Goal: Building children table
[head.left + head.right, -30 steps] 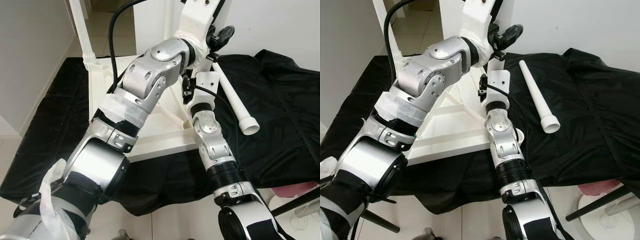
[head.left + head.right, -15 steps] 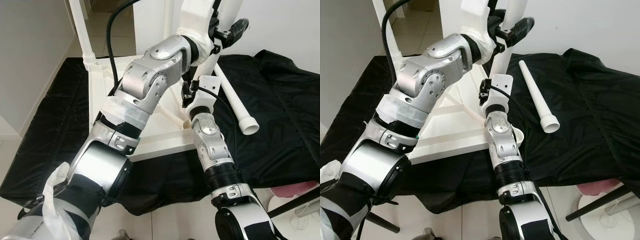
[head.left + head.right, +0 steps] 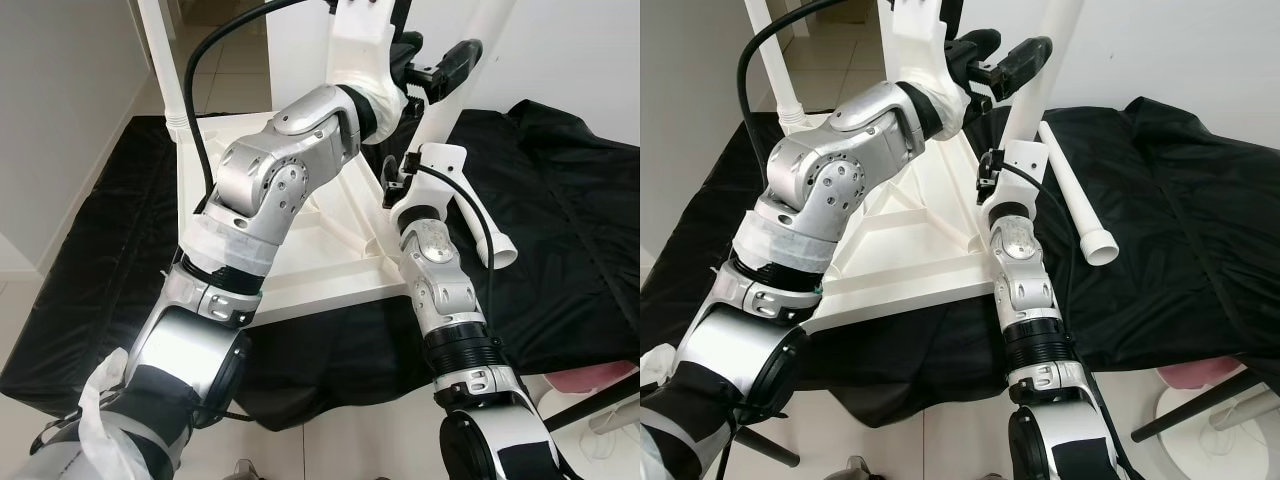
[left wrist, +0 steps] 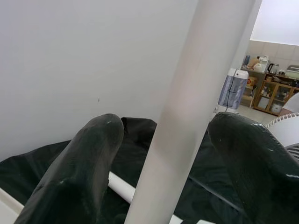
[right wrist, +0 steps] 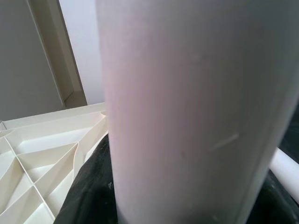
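The white table top [image 3: 910,270] lies upside down on a black cloth [image 3: 1180,200]. One white leg [image 3: 165,60] stands at its far left corner. A second white leg [image 3: 1028,105] rises at a slant from the near right corner. My right gripper [image 5: 187,200] is shut on this leg low down, its black fingers [image 5: 88,186] hugging it. Higher up, my left gripper [image 4: 166,140] is open, with a finger on each side of the same leg and a gap on one side. A third leg [image 3: 1075,200] lies loose on the cloth to the right.
A white wall stands close behind the table top. Something pink [image 3: 600,378] and a black stand leg [image 3: 1190,405] sit at the lower right beyond the cloth's edge. Tiled floor [image 3: 200,70] runs off at the far left.
The held leg now leans further to the right. My left gripper has loosened and sits a little higher on it. My right wrist has swung right with the leg's lower end.
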